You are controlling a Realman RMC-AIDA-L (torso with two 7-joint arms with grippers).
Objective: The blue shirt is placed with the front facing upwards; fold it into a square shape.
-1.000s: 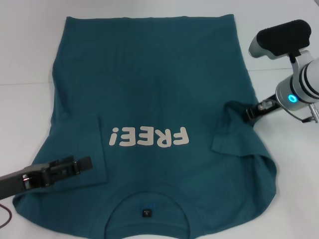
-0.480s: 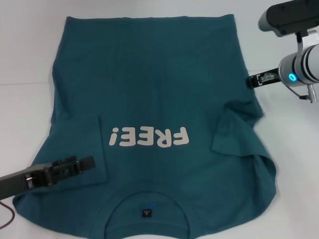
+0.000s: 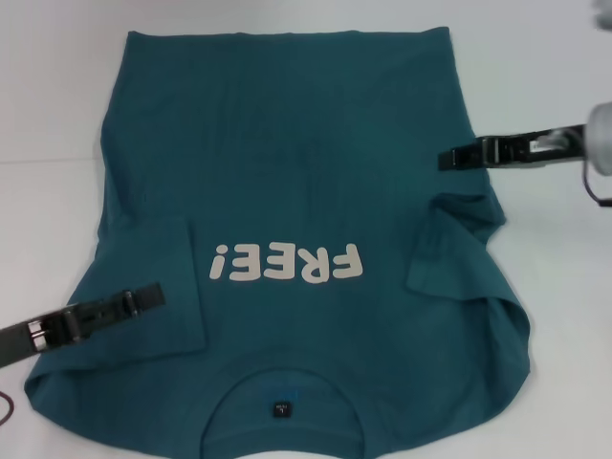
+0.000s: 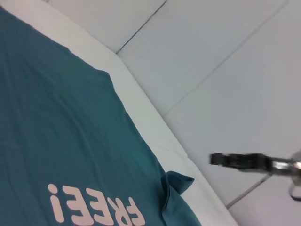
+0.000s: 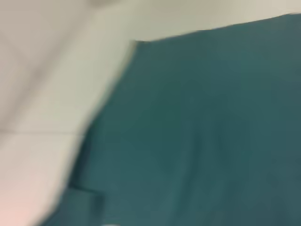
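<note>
The blue shirt (image 3: 306, 172) lies flat and front up on the white table (image 3: 57, 96). Its white "FREE!" lettering (image 3: 287, 263) and collar label (image 3: 280, 408) are towards me. Both sleeves are folded inwards: the left sleeve (image 3: 143, 258) lies smooth, the right sleeve (image 3: 454, 249) is rumpled. My left gripper (image 3: 153, 295) hovers low over the left sleeve near the shirt's near left corner. My right gripper (image 3: 445, 159) reaches in over the shirt's right edge, just beyond the folded right sleeve. The left wrist view shows the shirt (image 4: 61, 141) and the right gripper (image 4: 214, 159) beyond it. The right wrist view shows blurred shirt cloth (image 5: 211, 132).
Bare white table surrounds the shirt on the left, right and far sides. A thin cable loop (image 3: 6, 409) lies at the near left corner. A tiled floor (image 4: 211, 70) shows beyond the table edge.
My right gripper left the folded right sleeve, rose, and swung farther back, then in over the shirt's right edge. My left gripper drew slightly back to the left. The sleeve stayed folded.
</note>
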